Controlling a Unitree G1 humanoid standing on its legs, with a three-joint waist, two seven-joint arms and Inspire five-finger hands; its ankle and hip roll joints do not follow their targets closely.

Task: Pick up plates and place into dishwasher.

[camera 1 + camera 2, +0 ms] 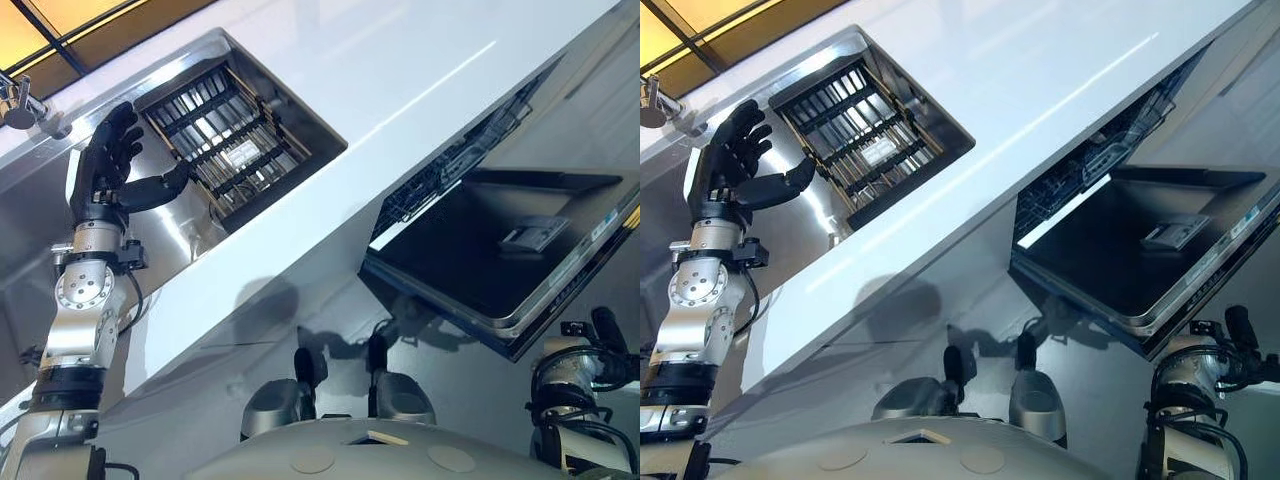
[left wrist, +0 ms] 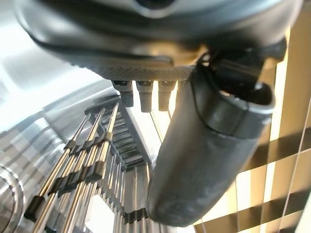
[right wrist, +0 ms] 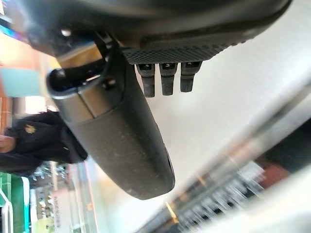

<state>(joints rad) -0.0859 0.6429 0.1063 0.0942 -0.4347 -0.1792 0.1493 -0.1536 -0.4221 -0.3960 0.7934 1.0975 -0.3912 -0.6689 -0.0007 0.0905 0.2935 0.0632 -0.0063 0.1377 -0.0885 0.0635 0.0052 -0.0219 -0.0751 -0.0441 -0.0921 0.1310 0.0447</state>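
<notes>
No plate shows in these frames. My left hand [image 1: 110,150] is raised over the steel sink [image 1: 165,235], fingers spread and straight, thumb pointing toward a wire dish rack [image 1: 225,135] that sits in the sink. In the left wrist view the thumb [image 2: 209,145] stands over the rack's metal bars [image 2: 92,160], holding nothing. The dishwasher [image 1: 470,150] under the counter is open, its door [image 1: 480,250] folded down at the right. My right hand [image 3: 121,141] hangs low at the right, near the door's corner, fingers straight and empty.
A white counter [image 1: 400,70] runs between the sink and the dishwasher. A faucet [image 1: 20,105] stands at the sink's far left. The dishwasher's lower rack [image 1: 1090,175] shows inside the opening. A person in a dark jacket [image 3: 34,141] appears in the right wrist view.
</notes>
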